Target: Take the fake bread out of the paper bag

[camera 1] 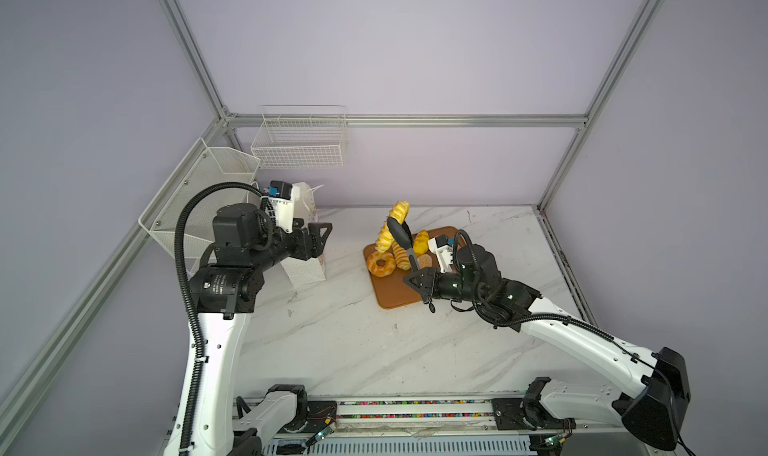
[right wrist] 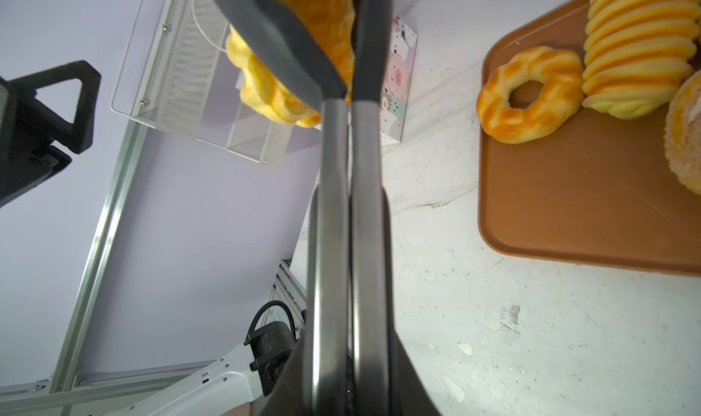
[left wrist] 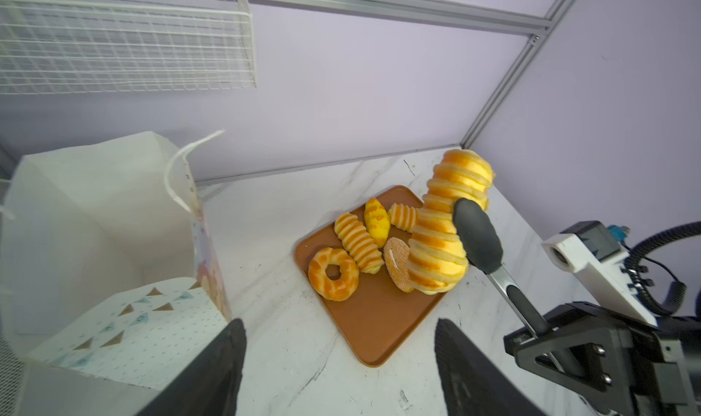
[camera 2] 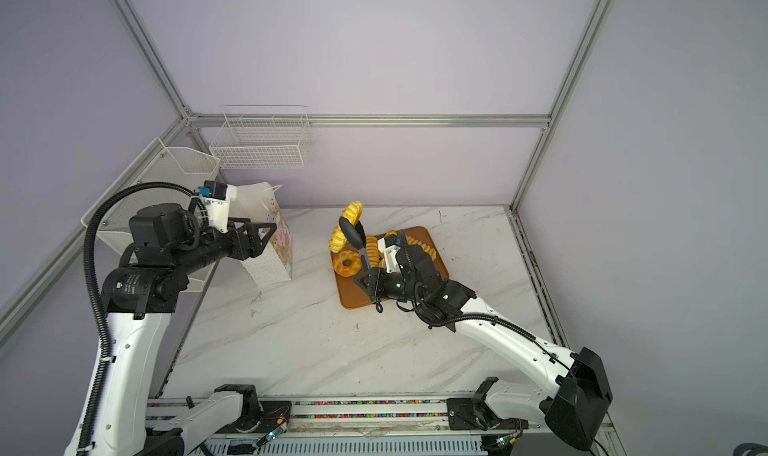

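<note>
The right gripper is clamped on the handles of the tongs, and in the right wrist view the two tong arms run out from between the jaws pressed almost together. The long roll is not between the jaws themselves. It sits well out beyond them, pinched at the far end of the tongs between their dark tips, standing steeply on end. In both top views it is raised over the far side of the tray, past the fingertips. Its lower end comes close to the seeded oval in the left wrist view; whether they touch I cannot tell. Below and beyond the right jaws, on the tray, lie the doughnut, a ridged roll, a bun and a short ridged piece, none of them touched by the fingers. The left gripper stands with its jaws wide apart and nothing between them. In the left wrist view only table and a corner of the tray show in the gap. The bag stands upright with its mouth open just beside one left finger, outside the gap. Its printed corner meets that finger's edge in the view, but I cannot tell whether they touch. All the bread lies well apart from the left jaws, out ahead of them.
</note>
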